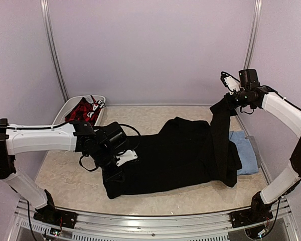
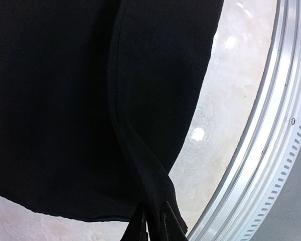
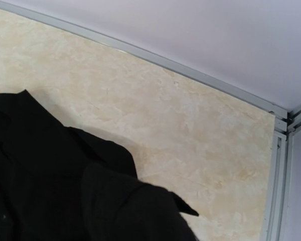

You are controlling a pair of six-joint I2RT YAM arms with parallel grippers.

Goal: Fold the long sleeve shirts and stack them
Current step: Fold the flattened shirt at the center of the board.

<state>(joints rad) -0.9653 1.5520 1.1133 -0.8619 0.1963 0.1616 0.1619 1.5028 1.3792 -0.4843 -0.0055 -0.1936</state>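
The black long sleeve shirt [image 1: 175, 155] lies spread across the middle of the table. My left gripper [image 1: 114, 173] is low at its near left corner, shut on a fold of the black cloth [image 2: 140, 150] that runs up from between the fingers [image 2: 173, 221]. My right gripper [image 1: 231, 100] is raised at the far right, shut on the black sleeve [image 1: 221, 140], which hangs down to the table. In the right wrist view the black cloth [image 3: 50, 191] hides the fingers. The light blue shirt [image 1: 247, 156] lies folded at the right, partly under the black one.
A white bin [image 1: 65, 108] with red and black cloth [image 1: 83, 111] stands at the far left. The metal rail [image 2: 271, 150] of the table's front edge runs close to my left gripper. White walls enclose the table.
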